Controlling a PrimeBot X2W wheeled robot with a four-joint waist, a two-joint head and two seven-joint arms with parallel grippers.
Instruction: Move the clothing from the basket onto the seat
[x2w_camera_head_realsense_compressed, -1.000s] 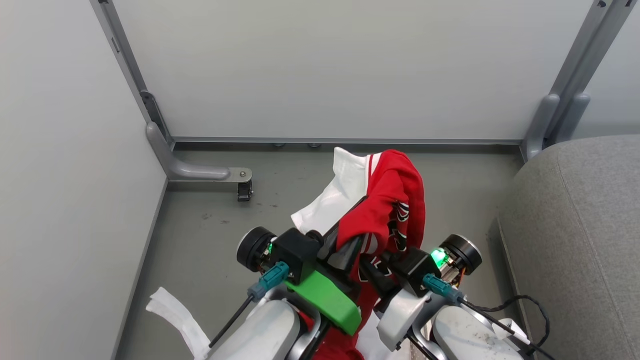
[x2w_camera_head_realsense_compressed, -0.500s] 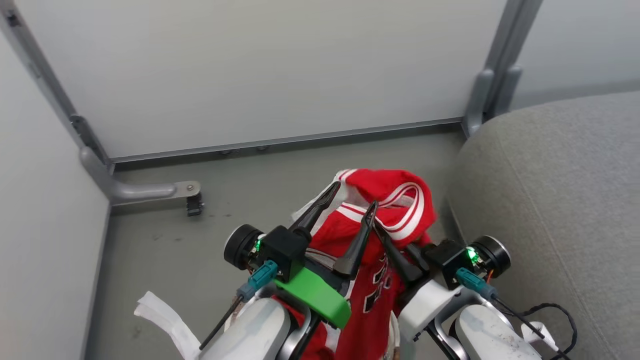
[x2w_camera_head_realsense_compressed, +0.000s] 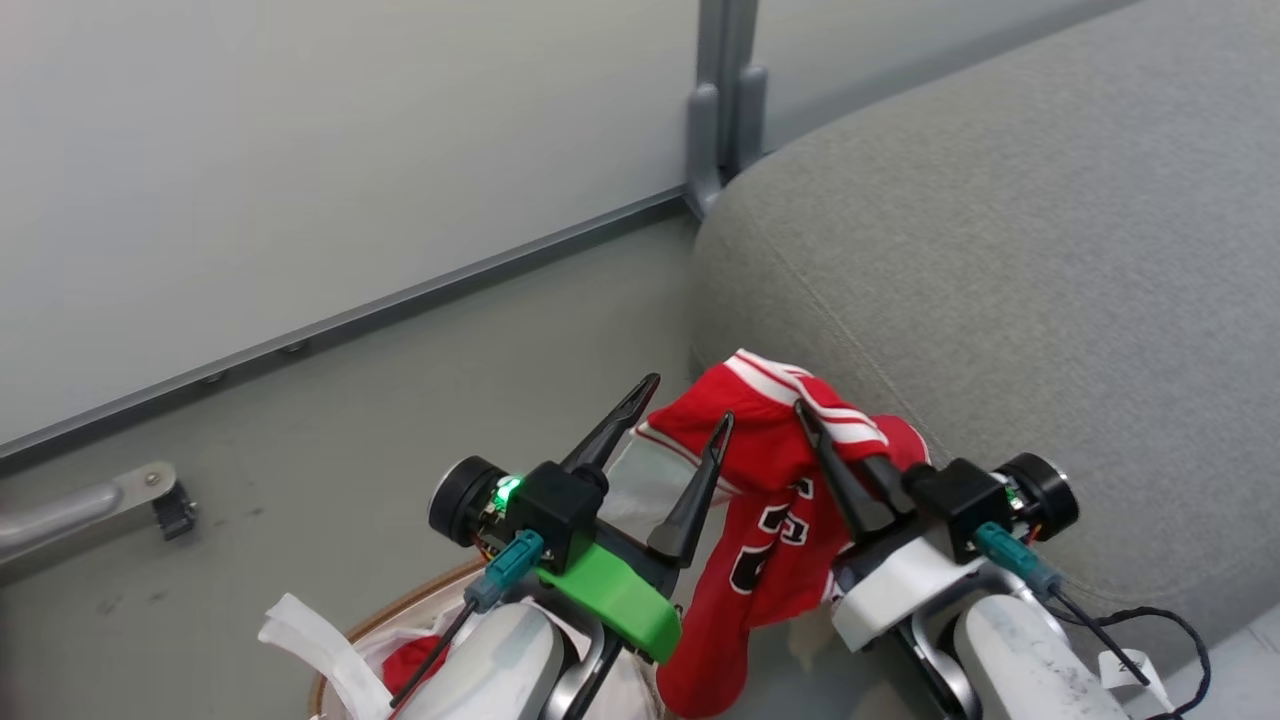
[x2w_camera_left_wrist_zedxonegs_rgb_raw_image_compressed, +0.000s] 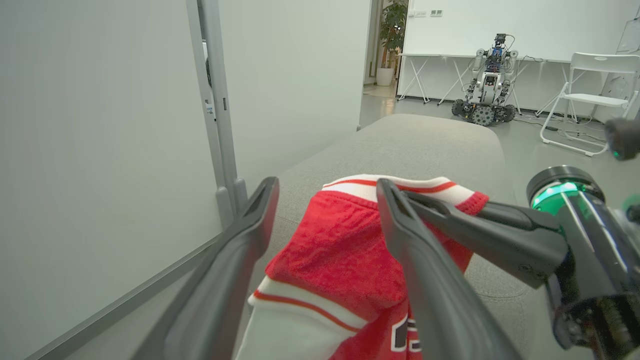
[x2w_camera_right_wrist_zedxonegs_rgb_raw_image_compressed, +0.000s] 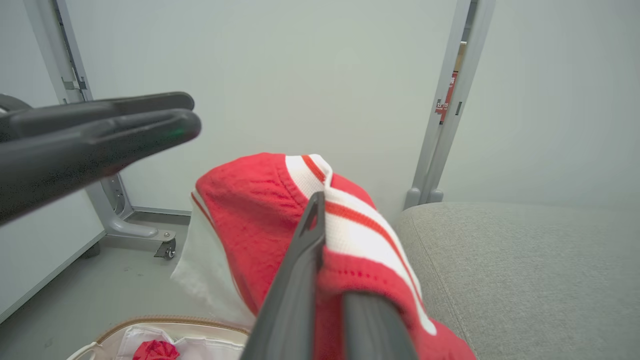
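Observation:
My right gripper (x2w_camera_head_realsense_compressed: 815, 420) is shut on the clothing, a red jersey (x2w_camera_head_realsense_compressed: 770, 470) with white stripes and black-and-white lettering. The jersey drapes over its fingers (x2w_camera_right_wrist_zedxonegs_rgb_raw_image_compressed: 312, 215) and hangs beside the front edge of the seat, a grey sofa (x2w_camera_head_realsense_compressed: 1000, 250). Just to its left my left gripper (x2w_camera_head_realsense_compressed: 688, 402) is open, its fingers (x2w_camera_left_wrist_zedxonegs_rgb_raw_image_compressed: 260, 210) bare, with the jersey (x2w_camera_left_wrist_zedxonegs_rgb_raw_image_compressed: 340, 250) beyond them. The basket's brown rim (x2w_camera_head_realsense_compressed: 400, 615) shows at the bottom, and another red garment (x2w_camera_right_wrist_zedxonegs_rgb_raw_image_compressed: 155, 350) lies inside on the white liner (x2w_camera_head_realsense_compressed: 310, 640).
A pale partition wall (x2w_camera_head_realsense_compressed: 300, 150) with a grey post (x2w_camera_head_realsense_compressed: 722, 110) stands behind, and a castor foot (x2w_camera_head_realsense_compressed: 165, 500) sits on the grey floor. Far past the sofa (x2w_camera_left_wrist_zedxonegs_rgb_raw_image_compressed: 425, 145) are another robot (x2w_camera_left_wrist_zedxonegs_rgb_raw_image_compressed: 487, 80) and a white folding chair (x2w_camera_left_wrist_zedxonegs_rgb_raw_image_compressed: 595, 80).
The head view has swung right, bringing the sofa close. The jersey has travelled with the right gripper to the sofa's edge. The left gripper, under the cloth a second ago, is open and bare.

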